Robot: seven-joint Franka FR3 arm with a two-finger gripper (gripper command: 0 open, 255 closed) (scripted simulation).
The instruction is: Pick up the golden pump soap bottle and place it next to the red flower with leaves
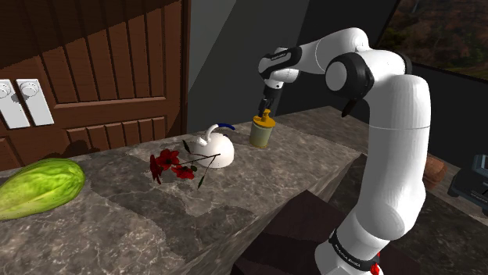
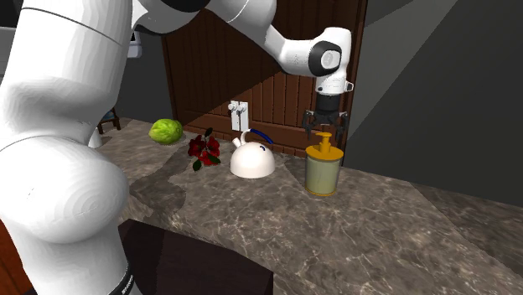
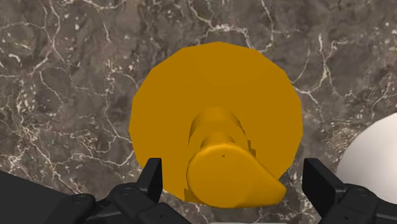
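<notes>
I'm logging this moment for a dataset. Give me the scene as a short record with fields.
target: golden soap bottle, upright on the counter, not lifted
end effector: open, right above the bottle, fingers either side of the pump head without touching it
destination: red flower with leaves, lying on the counter
between them: white kettle with a blue handle, close beside the flower
also present: green lettuce, at the shoulder view's left
</notes>
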